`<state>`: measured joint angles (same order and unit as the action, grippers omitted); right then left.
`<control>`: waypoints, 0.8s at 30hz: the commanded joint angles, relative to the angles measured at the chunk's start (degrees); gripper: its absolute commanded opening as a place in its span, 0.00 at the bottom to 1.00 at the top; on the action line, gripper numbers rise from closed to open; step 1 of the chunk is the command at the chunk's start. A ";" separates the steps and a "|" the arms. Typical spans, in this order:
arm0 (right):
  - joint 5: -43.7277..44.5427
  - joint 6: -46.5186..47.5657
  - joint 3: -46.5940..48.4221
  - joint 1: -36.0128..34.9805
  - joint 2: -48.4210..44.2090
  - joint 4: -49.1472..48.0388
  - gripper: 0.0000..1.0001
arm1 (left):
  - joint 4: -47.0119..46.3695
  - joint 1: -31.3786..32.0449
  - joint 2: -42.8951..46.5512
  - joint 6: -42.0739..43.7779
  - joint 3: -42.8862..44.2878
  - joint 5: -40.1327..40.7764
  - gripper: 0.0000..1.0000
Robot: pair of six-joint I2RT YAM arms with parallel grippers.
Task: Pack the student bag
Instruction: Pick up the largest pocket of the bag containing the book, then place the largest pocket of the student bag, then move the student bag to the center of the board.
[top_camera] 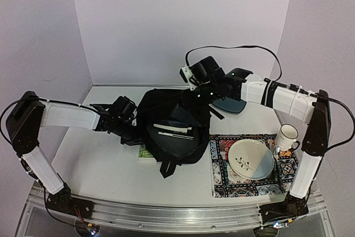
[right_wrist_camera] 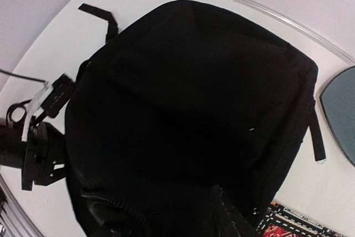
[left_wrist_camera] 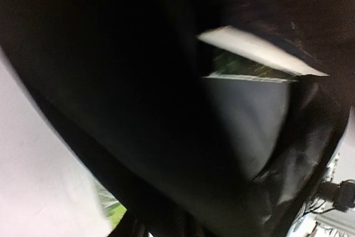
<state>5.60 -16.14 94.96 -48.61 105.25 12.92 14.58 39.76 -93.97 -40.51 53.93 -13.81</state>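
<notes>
Two reaches, top view: left arm [top_camera: 66,116] stretched low, left gripper [top_camera: 128,116] at the left rim of the student bag [top_camera: 172,131], mid-table [top_camera: 100,165]. Right arm [top_camera: 277,95] angles in, right gripper [top_camera: 195,86] above the bag's far edge.
Left wrist: blurred black fabric, white page edge [left_wrist_camera: 255,51], green cover [left_wrist_camera: 244,67], print unreadable.
Right wrist: bag's back fills mid-frame.
Jaw gaps: cannot tell, either side.

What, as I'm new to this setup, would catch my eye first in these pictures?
The large soft black fabric backpack dominates the middle of the white table, its mouth open, with the left arm and right arm reaching to it from either side. To the right, a bright red-and-blue patterned mat carries a round cream plate and a white mug.
</notes>
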 commanded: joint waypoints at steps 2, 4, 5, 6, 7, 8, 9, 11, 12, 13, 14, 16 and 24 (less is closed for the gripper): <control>4.06 3.08 0.63 -6.32 -5.14 3.57 0.51 | -2.98 0.58 -1.83 0.70 6.73 -3.91 0.21; 5.08 2.93 -0.03 -8.19 -5.97 3.69 0.55 | -3.05 0.58 -2.72 0.70 7.82 -4.51 0.21; 5.32 3.01 -0.36 -8.93 -6.42 3.69 0.58 | -3.13 0.59 -3.29 0.69 8.54 -4.75 0.20; 5.66 3.18 -0.56 -10.01 -6.66 3.69 0.61 | -3.35 0.65 -3.71 0.70 9.08 -5.01 0.20; 5.76 3.37 -0.80 -10.86 -6.83 3.68 0.63 | -3.59 0.67 -4.17 0.67 9.64 -5.14 0.20; 5.79 3.46 -1.06 -11.54 -6.94 3.67 0.65 | -3.88 0.67 -4.79 0.68 10.17 -5.17 0.20; 5.84 3.48 -1.32 -12.32 -6.99 3.67 0.67 | -4.23 0.67 -5.41 0.69 10.63 -5.16 0.20; 5.31 3.48 -2.00 -13.55 -7.05 3.60 0.69 | -4.70 0.67 -6.95 0.78 11.96 -5.36 0.19; 3.63 3.48 -2.47 -13.94 -6.88 3.26 0.70 | -4.92 0.67 -7.79 0.80 12.95 -5.56 0.19; 1.32 3.42 -3.04 -14.23 -6.59 2.72 0.70 | -5.16 0.67 -8.60 0.80 14.01 -5.80 0.19; -1.38 3.16 -3.74 -14.36 -6.05 1.95 0.70 | -5.46 0.67 -9.43 0.79 14.91 -6.11 0.19; -7.15 2.34 -5.27 -14.74 -4.60 -0.08 0.69 | -6.01 0.69 -11.25 0.83 16.78 -6.75 0.19; -7.29 -1.61 -8.24 -15.07 3.03 -4.35 0.64 | -6.50 0.55 -14.81 2.55 23.26 -7.91 0.24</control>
<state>-1.61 -15.31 88.44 -63.51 104.74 10.54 13.46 40.18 -109.05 -40.17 72.42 -20.56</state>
